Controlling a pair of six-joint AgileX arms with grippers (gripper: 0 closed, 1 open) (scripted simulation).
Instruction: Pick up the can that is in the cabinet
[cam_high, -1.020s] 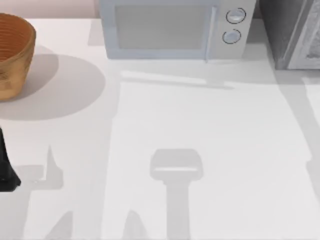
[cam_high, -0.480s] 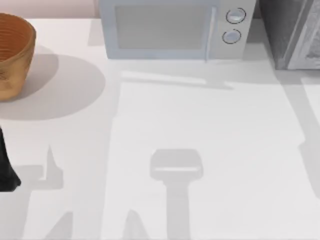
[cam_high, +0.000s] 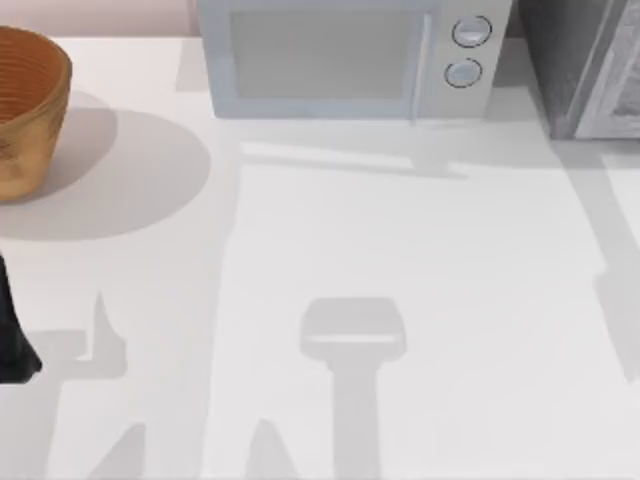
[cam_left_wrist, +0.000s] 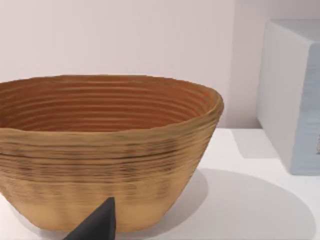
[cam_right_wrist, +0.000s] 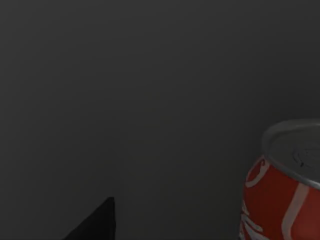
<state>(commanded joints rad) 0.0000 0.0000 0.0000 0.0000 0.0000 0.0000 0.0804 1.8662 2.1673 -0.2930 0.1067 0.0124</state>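
The cabinet (cam_high: 580, 65) is cut off at the top view's right edge. The can (cam_right_wrist: 282, 185) is cropped at the right wrist view's corner. The basket (cam_high: 25, 110) runs off the left edge.

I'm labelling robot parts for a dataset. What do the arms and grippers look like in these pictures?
Little of them shows. The left arm at the table's left edge is a matt black, tapering shape. Each wrist view shows one dark, pointed wedge: charcoal by the woven basket, near black by the red can. No cables or markings are visible.

The can (cam_right_wrist: 282, 187) is red with white swirls and a silver top; the cabinet (cam_high: 565, 60) dark speckled grey; the basket (cam_left_wrist: 107, 155) ribbed orange-brown; the microwave (cam_high: 340, 60) pale blue-grey; the worktop (cam_high: 420, 250) white.
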